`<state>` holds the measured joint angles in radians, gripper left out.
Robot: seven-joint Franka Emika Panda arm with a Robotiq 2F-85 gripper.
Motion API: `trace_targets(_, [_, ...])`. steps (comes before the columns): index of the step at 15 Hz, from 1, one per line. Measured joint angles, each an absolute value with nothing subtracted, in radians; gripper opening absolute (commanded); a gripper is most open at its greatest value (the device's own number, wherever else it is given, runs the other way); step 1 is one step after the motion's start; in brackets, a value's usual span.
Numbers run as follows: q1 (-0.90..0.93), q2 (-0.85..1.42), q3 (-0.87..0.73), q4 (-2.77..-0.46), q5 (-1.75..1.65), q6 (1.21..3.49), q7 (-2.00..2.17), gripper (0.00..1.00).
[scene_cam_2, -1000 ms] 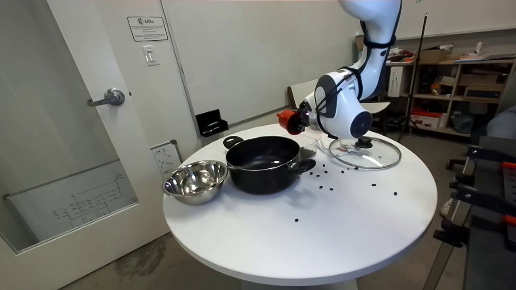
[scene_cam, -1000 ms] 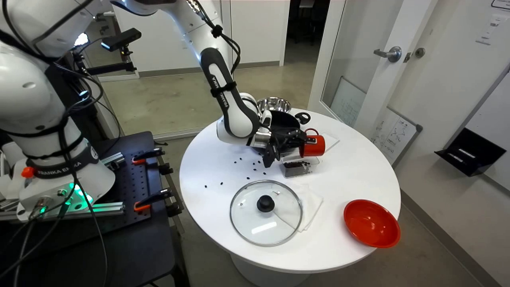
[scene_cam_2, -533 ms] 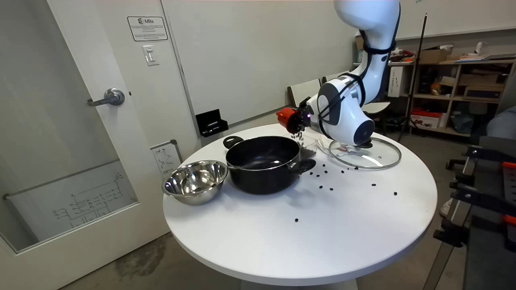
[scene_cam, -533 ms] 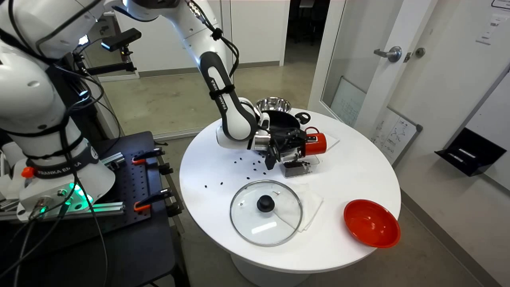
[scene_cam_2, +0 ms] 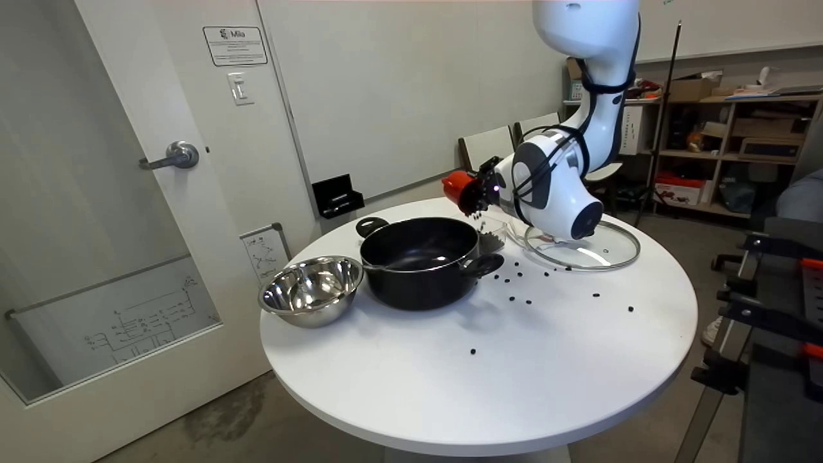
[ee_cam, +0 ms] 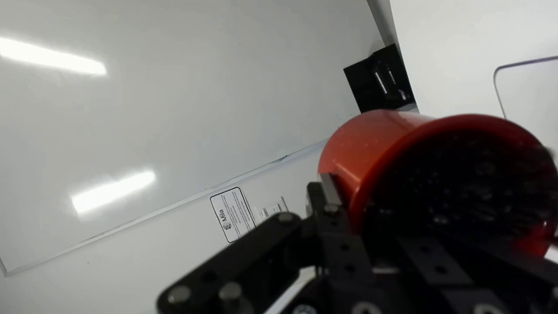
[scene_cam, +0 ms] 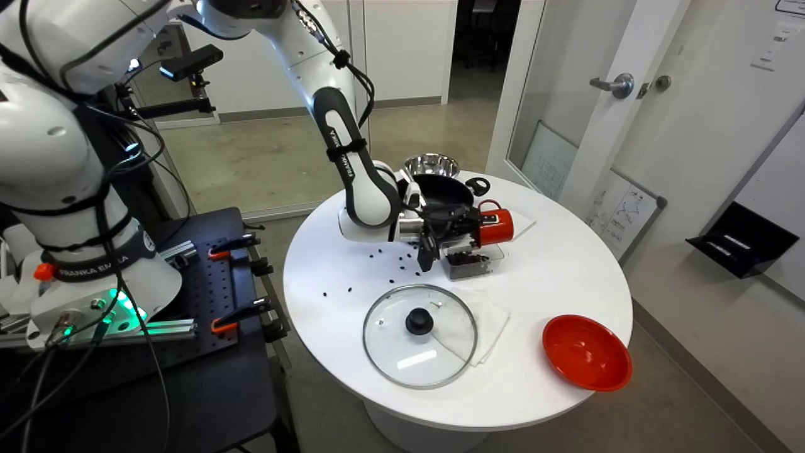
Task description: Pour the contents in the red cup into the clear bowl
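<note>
Cup (scene_cam: pixel 497 228): in the air, tipped, mouth above the clear bowl (scene_cam: pixel 476 269).
Bits (scene_cam_2: pixel 478 215): falling toward the bowl; a sudden steeper tilt could fling some over its side.
Gripper (ee_cam: pixel 351 207): clamped on the cup's wall; shifting weight might twist it loose.
Table (scene_cam_2: pixel 450 386): dotted with stray bits (scene_cam_2: pixel 512 299) near the pot (scene_cam_2: pixel 421 283).

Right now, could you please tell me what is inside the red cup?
Small dark pieces show inside the red cup in the wrist view, blurred; its bottom is hidden behind them.
</note>
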<state>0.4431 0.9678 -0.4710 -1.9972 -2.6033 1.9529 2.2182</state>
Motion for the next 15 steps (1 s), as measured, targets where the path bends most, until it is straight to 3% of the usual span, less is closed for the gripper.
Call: trace_targets(15, [0.487,0.992,-0.470,-2.070,-2.603,1.738,2.224,0.02])
